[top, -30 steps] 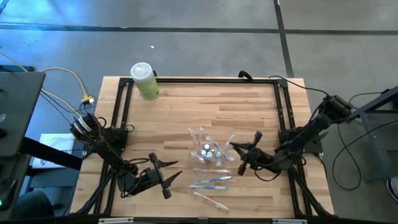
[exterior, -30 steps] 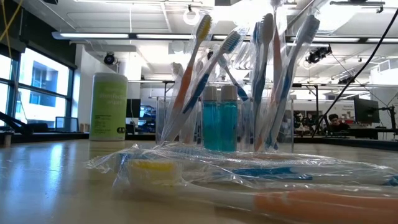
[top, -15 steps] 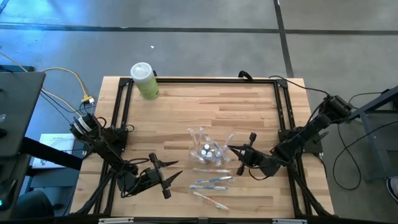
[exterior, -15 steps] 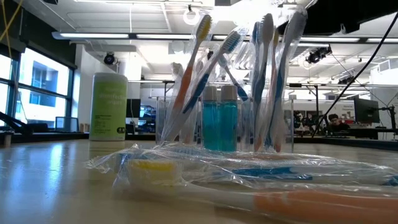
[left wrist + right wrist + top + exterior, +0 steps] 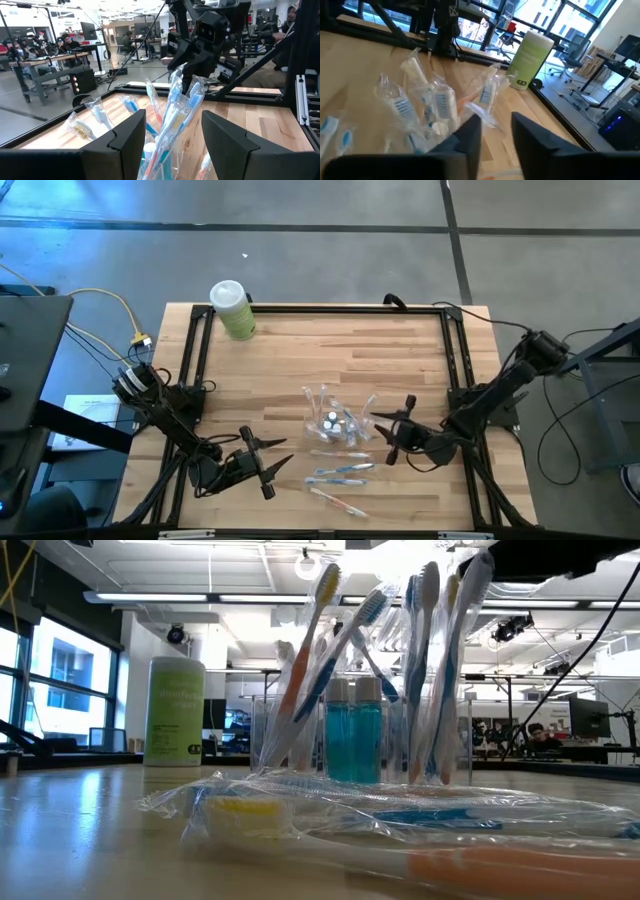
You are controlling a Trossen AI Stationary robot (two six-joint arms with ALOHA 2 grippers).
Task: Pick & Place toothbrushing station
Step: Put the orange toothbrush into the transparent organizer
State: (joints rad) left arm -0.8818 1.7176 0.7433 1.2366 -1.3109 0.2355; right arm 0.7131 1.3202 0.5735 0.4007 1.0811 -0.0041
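- Spanning the high view, the wooden bench (image 5: 300,350) carries everything, with a black frame along its edges.
- Standing at its far left corner is a pale green bottle (image 5: 233,310).
- Hovering near the front edge, the left gripper (image 5: 262,465) has its fingers parted halfway and empty, well apart from the brushes.
- Hovering just beside the holder, the right gripper (image 5: 392,432) has fingers slightly parted, gripping nothing visible.
- Sitting mid-bench, the clear holder (image 5: 335,420) has wrapped toothbrushes (image 5: 432,670) upright and three blue tubes (image 5: 352,730).
- Lying before it are loose toothbrushes (image 5: 340,473).
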